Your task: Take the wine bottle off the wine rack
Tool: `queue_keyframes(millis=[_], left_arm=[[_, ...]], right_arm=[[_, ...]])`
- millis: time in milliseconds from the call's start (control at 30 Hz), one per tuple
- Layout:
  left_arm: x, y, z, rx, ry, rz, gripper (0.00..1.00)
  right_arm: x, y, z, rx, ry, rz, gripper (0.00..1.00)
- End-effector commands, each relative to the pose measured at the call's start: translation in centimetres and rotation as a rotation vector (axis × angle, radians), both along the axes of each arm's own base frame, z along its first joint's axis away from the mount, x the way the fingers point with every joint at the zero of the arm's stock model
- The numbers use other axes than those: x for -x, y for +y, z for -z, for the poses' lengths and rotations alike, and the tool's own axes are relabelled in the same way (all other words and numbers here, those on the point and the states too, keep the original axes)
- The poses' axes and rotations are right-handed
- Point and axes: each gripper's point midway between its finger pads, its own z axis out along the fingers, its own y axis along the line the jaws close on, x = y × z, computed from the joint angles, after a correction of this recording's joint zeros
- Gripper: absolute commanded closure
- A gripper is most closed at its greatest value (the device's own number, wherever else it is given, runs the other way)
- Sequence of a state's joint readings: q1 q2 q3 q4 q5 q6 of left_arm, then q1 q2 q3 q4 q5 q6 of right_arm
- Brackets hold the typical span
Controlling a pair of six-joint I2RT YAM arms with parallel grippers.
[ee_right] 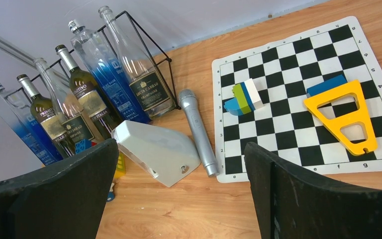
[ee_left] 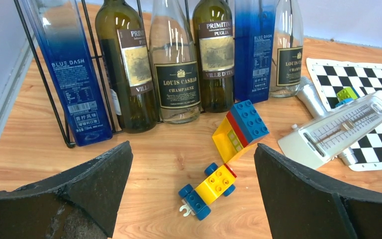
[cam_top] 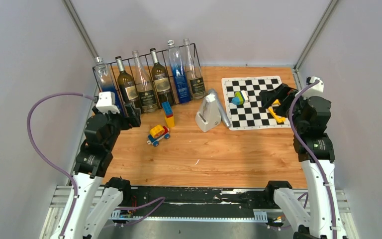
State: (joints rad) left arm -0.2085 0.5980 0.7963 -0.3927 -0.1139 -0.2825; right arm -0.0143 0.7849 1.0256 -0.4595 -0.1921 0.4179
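Black wine rack (cam_top: 110,63), toy bricks (cam_top: 168,114) in front

The top view looks steeply down from above and behind the arm bases, covering the whole desk (cam_top: 189,149). The left wrist view sits low and close, facing the wine rack (ee_left: 69,143). The right wrist view looks from farther off, across the chessboard (ee_right: 288,134) toward that rack. Both wrist views share the metronome (ee_right: 154,152) and the microphone (ee_right: 197,130).

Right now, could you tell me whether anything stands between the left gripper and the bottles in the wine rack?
Nothing blocks it. The open left gripper faces the bottles directly; only wires of the wine rack cross them. The toy car and stacked blocks sit to its right.
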Motion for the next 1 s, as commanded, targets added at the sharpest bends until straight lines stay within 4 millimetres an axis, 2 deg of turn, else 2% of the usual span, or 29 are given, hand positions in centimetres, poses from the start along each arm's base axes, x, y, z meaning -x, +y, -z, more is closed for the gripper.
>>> queue_keyframes(millis=[0, 267, 367, 500, 800, 967], left_arm=[[0.3, 0.5, -2.3, -0.005, -0.053, -0.021, 0.00], [1.1, 1.0, -2.7, -0.065, -0.029, -0.018, 0.00], [1.6, 0.8, -2.8, -0.086, -0.023, 0.012, 0.00], [2.1, 1.3, -2.7, -0.117, -0.007, 0.003, 0.00], [3.4, 2.5, -1.4, -0.176, 0.043, -0.027, 0.00], [4.1, 2.5, -1.4, -0.166, 0.020, -0.024, 0.00]], right_arm=[[-0.3, -0.2, -0.4, -0.014, -0.012, 0.020, 0.00], [-0.8, 0.4, -1.1, -0.023, -0.011, -0.017, 0.00], [-1.5, 1.7, -1.3, -0.027, 0.012, -0.091, 0.00], [-3.9, 4.7, -1.6, 0.045, 0.034, -0.131, 0.00], [-10.6, 14.0, -1.7, 0.114, 0.082, -0.374, 0.00], [-14.3, 17.6, -1.6, 0.135, 0.081, -0.454, 0.03]])
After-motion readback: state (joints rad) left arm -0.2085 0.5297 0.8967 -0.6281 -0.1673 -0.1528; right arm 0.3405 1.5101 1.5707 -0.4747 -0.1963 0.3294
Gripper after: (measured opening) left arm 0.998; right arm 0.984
